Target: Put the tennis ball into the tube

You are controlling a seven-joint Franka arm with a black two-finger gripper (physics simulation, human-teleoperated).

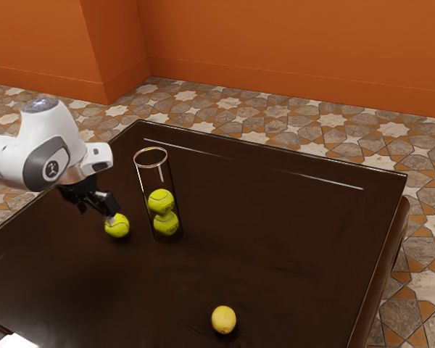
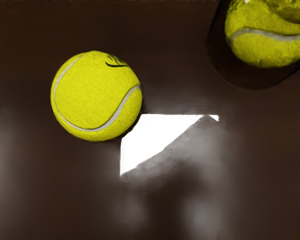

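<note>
- At left of the exterior view, above the dark table (image 1: 275, 239): black gripper (image 1: 94, 208), angled down at the end of the white arm (image 1: 54, 148), jaws spread, with nothing pinched between them.
- Just below the jaws and toward the exterior view's right: loose tennis ball (image 1: 117, 226), on the tabletop; contact with a fingertip impossible to tell.
- In the wrist view: same ball, white seam and dark lettering uppermost, close to a bright glare patch (image 2: 152, 137) and apart from the tube.
- Near left of centre in the exterior view: clear tube (image 1: 151, 156), upright, beside the loose ball, two stacked balls (image 1: 162, 201) inside at its lower end.
- Toward the exterior view's bottom, right of centre: yellow lemon (image 1: 223, 320), well apart from gripper and tube.
</note>
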